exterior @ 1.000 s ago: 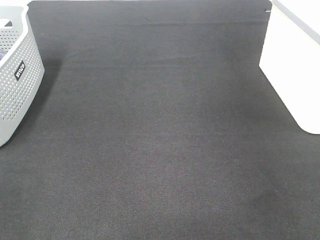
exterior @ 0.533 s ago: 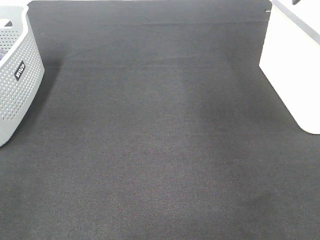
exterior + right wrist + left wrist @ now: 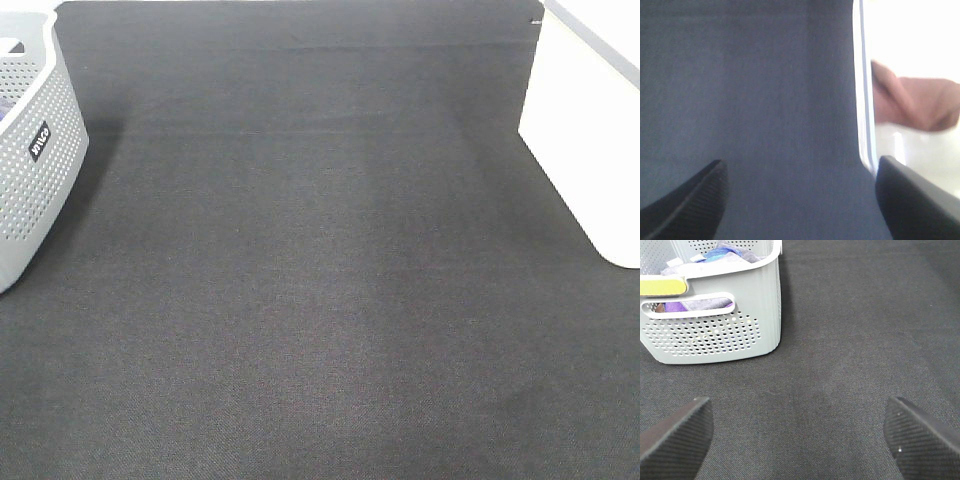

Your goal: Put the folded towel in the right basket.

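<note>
Worktop (image 3: 320, 300) first: a broad dark mat, flat and bare across the whole middle in the high view, so I have plenty of open room to sweep either arm through. At its left edge stands the grey perforated basket (image 3: 30, 170), holding mixed cloths, purple and blue among them, as my left wrist view shows. At the right edge sits the white basket (image 3: 590, 150), smooth-walled, its rim a hard lip I must clear on any way in or out.

Inside that white basket my right wrist view shows a pinkish-brown towel (image 3: 912, 102), bunched low against the far wall; it is blurred, so I cannot say how neatly it is folded. I judge this is the task's towel and that it already lies where it belongs.

I'd expect it to be light, soft and limp, not slippery, not fragile. If I had to shift it, I would pinch a thick folded edge so the layers stay together, since a single layer would let it unfold and drape.

My left tool (image 3: 800, 440) is spread wide and empty, hovering over bare mat near the grey basket. My right tool (image 3: 800, 200) is likewise spread and empty, one finger over the mat, the other over the white basket's rim.
</note>
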`<state>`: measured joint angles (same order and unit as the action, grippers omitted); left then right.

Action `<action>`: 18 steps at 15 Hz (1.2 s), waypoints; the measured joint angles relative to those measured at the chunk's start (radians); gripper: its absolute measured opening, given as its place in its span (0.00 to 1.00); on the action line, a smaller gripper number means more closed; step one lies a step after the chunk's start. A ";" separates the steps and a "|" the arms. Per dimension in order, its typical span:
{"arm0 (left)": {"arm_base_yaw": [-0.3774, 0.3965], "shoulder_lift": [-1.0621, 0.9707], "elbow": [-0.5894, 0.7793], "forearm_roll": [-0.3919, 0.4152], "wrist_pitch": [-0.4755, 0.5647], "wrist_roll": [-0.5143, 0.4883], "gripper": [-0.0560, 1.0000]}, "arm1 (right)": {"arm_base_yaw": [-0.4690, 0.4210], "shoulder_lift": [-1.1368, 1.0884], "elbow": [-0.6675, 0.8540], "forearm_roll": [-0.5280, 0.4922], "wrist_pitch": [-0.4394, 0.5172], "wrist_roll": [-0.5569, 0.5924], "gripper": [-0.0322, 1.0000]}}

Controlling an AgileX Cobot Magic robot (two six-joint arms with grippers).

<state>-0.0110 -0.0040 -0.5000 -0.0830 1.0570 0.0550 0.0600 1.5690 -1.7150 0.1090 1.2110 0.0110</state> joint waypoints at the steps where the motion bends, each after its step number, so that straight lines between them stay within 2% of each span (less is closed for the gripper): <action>1: 0.000 0.000 0.000 0.000 0.000 0.000 0.88 | 0.001 -0.062 0.060 0.000 0.000 0.000 0.77; 9: 0.000 0.000 0.000 0.000 0.000 0.000 0.88 | 0.001 -0.683 0.758 -0.003 0.003 -0.002 0.77; 11: 0.000 0.000 0.000 0.000 0.000 0.000 0.88 | 0.001 -0.877 0.925 -0.031 0.003 -0.002 0.77; 12: 0.000 0.000 0.000 0.000 0.000 0.000 0.88 | 0.001 -0.955 0.987 -0.050 0.004 -0.002 0.77; 13: 0.000 0.000 0.000 0.000 0.000 0.000 0.88 | 0.001 -0.955 0.987 -0.050 0.004 -0.002 0.77; 16: 0.000 0.000 0.000 0.000 0.000 0.000 0.88 | 0.001 -1.188 1.134 -0.079 0.005 -0.002 0.77; 18: 0.000 0.000 0.000 0.000 0.000 0.000 0.88 | 0.001 -1.364 1.166 -0.078 -0.059 -0.002 0.77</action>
<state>-0.0110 -0.0040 -0.5000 -0.0830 1.0570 0.0550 0.0610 0.2050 -0.5490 0.0310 1.1520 0.0090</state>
